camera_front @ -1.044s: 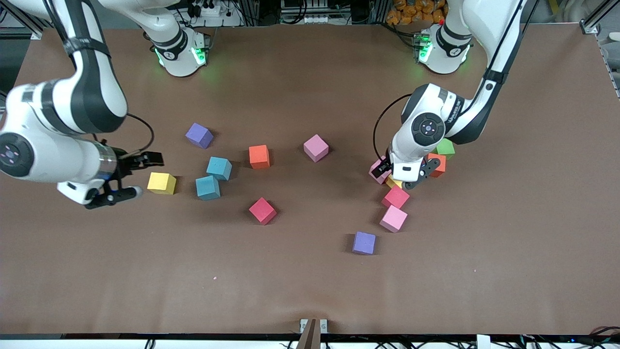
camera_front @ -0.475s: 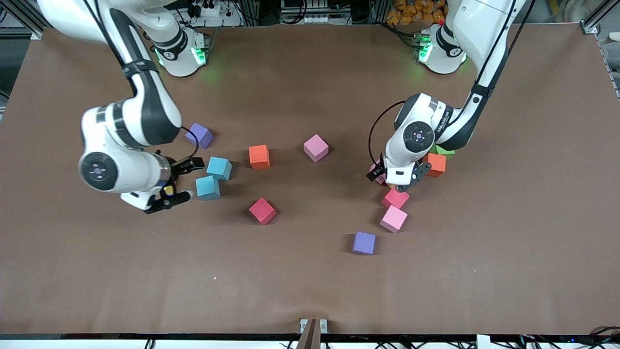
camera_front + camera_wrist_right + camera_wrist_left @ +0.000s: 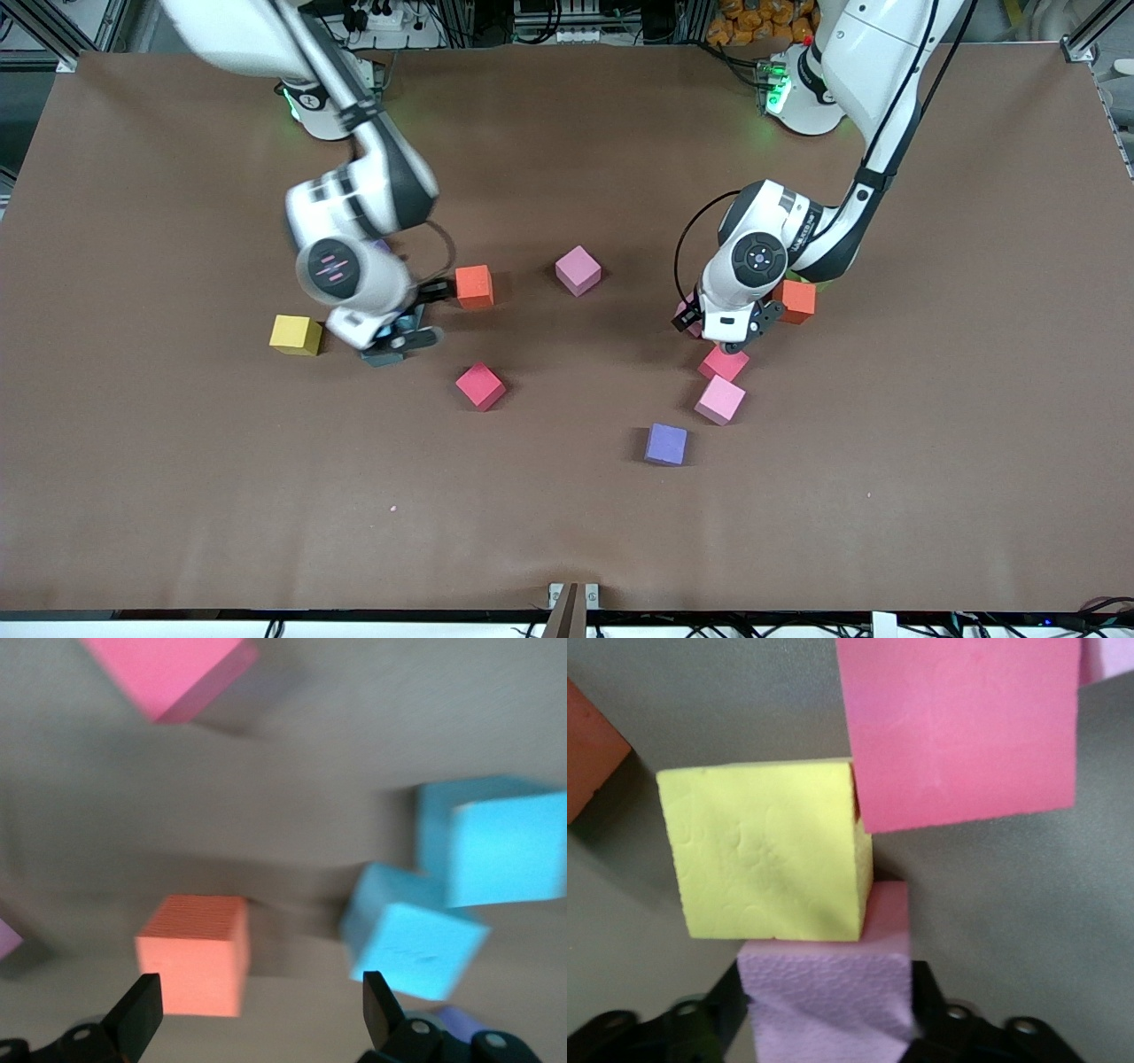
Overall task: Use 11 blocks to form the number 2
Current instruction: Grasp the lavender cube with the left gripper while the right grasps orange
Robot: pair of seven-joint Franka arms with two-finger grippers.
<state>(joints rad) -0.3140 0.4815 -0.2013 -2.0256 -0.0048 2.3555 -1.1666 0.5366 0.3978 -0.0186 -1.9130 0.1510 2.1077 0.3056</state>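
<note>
Around a pink block [image 3: 828, 1001], left fingers [image 3: 930, 1001] close.

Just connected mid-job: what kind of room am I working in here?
Most likely a robotics lab bench: a brown-covered table strewn with foam blocks, framed by aluminium rails, with power strips and cables past the arm bases.

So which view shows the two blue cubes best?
The right wrist view: both blue cubes lie in plain sight on the table, close together, just ahead of the open right gripper. In the front view the right arm hides them almost wholly. The left wrist view shows nothing of them.
</note>
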